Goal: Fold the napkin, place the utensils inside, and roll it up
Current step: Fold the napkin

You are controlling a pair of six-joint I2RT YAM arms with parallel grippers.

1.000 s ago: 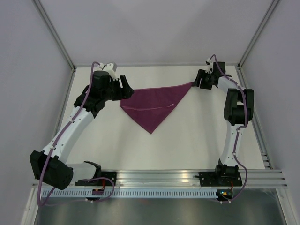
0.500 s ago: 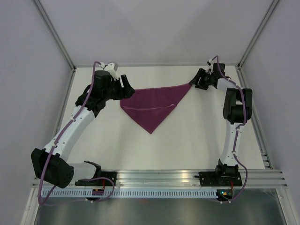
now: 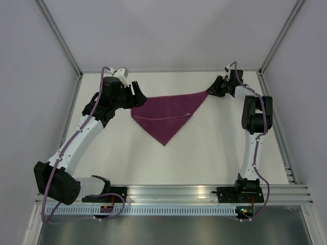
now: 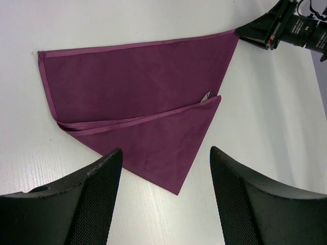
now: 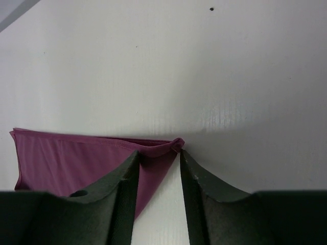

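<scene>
The magenta-purple napkin (image 3: pixel 166 115) lies folded into a triangle on the white table, its long edge at the back and its point toward me. It also shows in the left wrist view (image 4: pixel 138 92), with one layer's hemmed edge crossing it. My left gripper (image 3: pixel 135 92) is open and empty, hovering by the napkin's left corner (image 4: pixel 166 150). My right gripper (image 3: pixel 210 91) is at the right corner. Its fingers stand apart with the bunched corner (image 5: pixel 171 145) between their tips and bare table showing in the gap (image 5: pixel 158 153). No utensils are in view.
Grey enclosure walls and metal frame posts (image 3: pixel 66 51) surround the table. A metal rail (image 3: pixel 179 194) carries both arm bases at the near edge. A small pale tag (image 4: pixel 205 96) peeks from the napkin's fold.
The right wrist has shifted slightly at the napkin's right corner. The left arm has hardly moved. The napkin lies as before.
</scene>
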